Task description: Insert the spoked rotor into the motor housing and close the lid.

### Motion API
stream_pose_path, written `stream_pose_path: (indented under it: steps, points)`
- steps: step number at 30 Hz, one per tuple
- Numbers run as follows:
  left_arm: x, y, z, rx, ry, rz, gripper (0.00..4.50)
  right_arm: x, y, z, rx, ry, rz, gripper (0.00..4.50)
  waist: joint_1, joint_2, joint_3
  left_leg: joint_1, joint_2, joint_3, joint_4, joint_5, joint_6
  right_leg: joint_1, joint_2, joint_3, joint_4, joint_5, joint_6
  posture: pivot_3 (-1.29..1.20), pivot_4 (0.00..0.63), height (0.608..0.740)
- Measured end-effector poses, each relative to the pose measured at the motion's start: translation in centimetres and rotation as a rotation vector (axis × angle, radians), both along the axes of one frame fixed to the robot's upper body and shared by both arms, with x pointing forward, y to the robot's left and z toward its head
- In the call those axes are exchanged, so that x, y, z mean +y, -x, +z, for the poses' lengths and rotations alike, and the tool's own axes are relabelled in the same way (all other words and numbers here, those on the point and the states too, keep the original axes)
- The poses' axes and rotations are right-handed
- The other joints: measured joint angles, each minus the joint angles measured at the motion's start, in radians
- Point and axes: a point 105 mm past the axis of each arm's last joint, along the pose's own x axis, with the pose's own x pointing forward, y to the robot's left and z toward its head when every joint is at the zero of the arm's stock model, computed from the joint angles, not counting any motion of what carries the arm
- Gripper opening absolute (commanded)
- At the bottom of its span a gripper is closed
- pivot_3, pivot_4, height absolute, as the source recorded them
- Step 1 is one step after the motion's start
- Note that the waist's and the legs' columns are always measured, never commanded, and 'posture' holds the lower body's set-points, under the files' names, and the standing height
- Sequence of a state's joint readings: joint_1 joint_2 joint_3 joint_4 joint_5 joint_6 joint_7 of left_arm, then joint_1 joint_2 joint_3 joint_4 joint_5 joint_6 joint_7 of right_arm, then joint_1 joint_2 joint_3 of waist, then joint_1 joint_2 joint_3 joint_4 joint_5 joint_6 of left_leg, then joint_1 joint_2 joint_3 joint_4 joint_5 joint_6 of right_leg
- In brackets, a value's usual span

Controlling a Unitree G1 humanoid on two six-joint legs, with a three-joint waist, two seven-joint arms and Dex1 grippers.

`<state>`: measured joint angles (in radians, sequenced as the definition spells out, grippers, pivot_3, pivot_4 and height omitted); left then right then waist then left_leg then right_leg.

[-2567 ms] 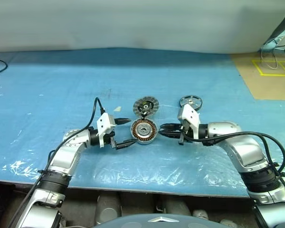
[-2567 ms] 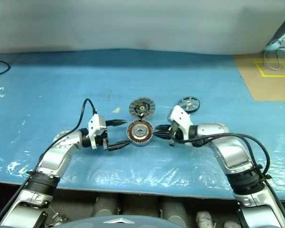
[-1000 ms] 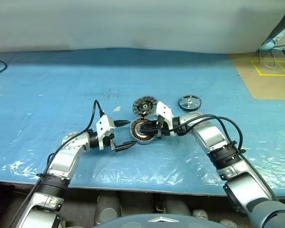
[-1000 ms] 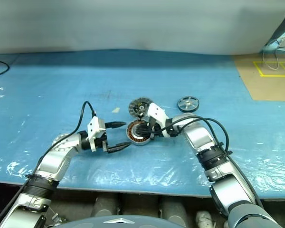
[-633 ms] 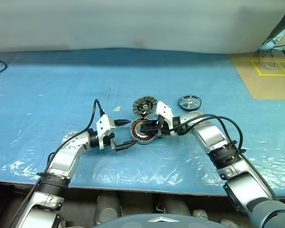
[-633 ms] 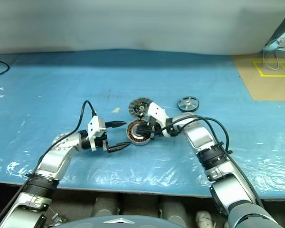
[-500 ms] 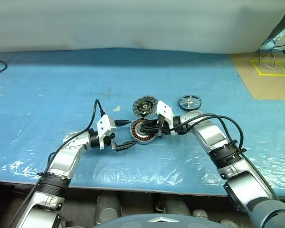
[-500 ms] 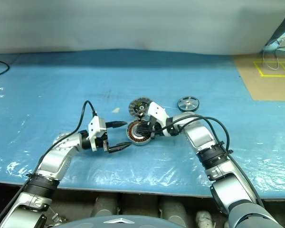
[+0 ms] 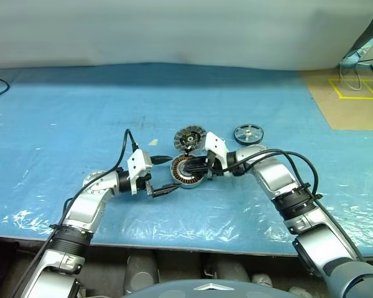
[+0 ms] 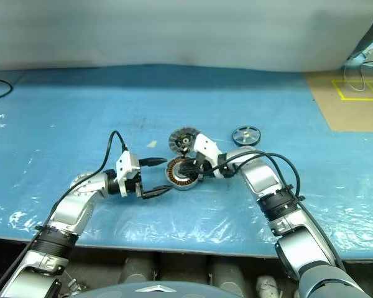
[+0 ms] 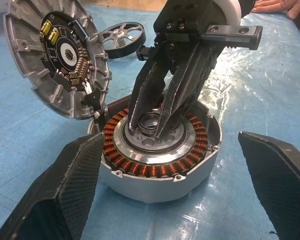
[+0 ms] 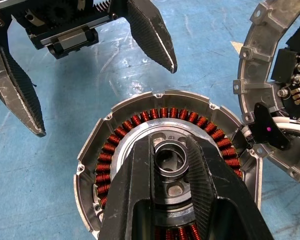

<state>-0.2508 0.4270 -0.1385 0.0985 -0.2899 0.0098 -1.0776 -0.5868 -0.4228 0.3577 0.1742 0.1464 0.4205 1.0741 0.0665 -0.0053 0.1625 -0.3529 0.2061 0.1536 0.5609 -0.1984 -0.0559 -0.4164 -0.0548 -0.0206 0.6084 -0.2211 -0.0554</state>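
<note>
Black carbon-weave fingers of the right gripper (image 12: 171, 165) pinch the small silver ring at the hub of the motor housing (image 9: 188, 171), narrowed around it and reaching in from the robot's right. Just beside the housing's other flank hangs the left gripper (image 9: 161, 175), its two fingers spread wide and grasping nothing, one on each side of the casing's near and far rim without visibly touching it. Copper windings ring the hub, and the cavity above them holds no rotor. Hinged at the housing's far rim, the lid (image 9: 191, 138) stands tilted open toward the back of the blue-covered bench (image 9: 62, 112), its toothed, component-studded inner face showing. Well to the right, nearer the bench's right edge than anything else in play, the spoked rotor (image 9: 248, 133) lies flat — untouched, apart from both arms. My read is that the small ring is being set into the hub before the rotor is fetched. To do that well, the right hand should let go of the ring cleanly without dragging the casing, while the left closes lightly on the rim to keep it from sliding on the slick cover — and neither should knock the raised lid shut early.
</note>
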Motion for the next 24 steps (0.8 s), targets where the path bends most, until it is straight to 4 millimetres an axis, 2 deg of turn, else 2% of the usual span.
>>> stream_pose_path:
  steps: [1,9,18,21,24]
  points:
    - [0.0,0.0,0.0,0.000,0.000,0.000,4.50,0.0,0.0,0.0,0.000,0.000,0.001,0.56,0.000,0.000,0.000,0.000,0.000,0.000,0.000,0.000,0.000,0.000,0.000,0.000,0.000,0.000,0.000,0.00,0.150,0.740]
    - [-0.1,-0.2,0.3,-0.008,-0.001,-0.002,4.50,0.1,0.6,-0.1,0.015,-0.011,0.038,3.29,0.000,0.000,0.000,0.001,0.000,0.000,0.000,0.000,0.000,0.001,0.000,0.000,0.000,0.000,0.000,0.00,0.150,0.740]
    - [-0.1,-0.2,0.3,-0.008,-0.001,-0.003,4.50,-0.4,0.0,0.7,0.057,-0.062,-0.025,3.29,0.000,0.000,0.000,0.001,0.000,0.000,0.000,0.000,0.000,0.001,0.000,0.000,0.000,0.000,0.000,0.00,0.150,0.740]
    - [-0.1,-0.2,0.3,-0.008,-0.001,-0.003,4.50,-0.7,-0.3,1.3,0.064,-0.100,-0.037,2.73,0.001,0.000,0.000,0.001,0.000,0.000,0.000,0.000,0.000,0.001,0.000,0.000,0.000,0.000,0.000,0.00,0.150,0.740]
    - [-0.1,-0.2,0.3,-0.007,-0.001,-0.003,4.50,-0.7,-0.1,1.6,0.074,-0.120,-0.025,1.68,0.001,0.000,0.000,0.001,0.000,0.000,0.000,0.000,0.000,0.001,0.000,0.000,0.000,0.000,0.000,0.00,0.150,0.740]
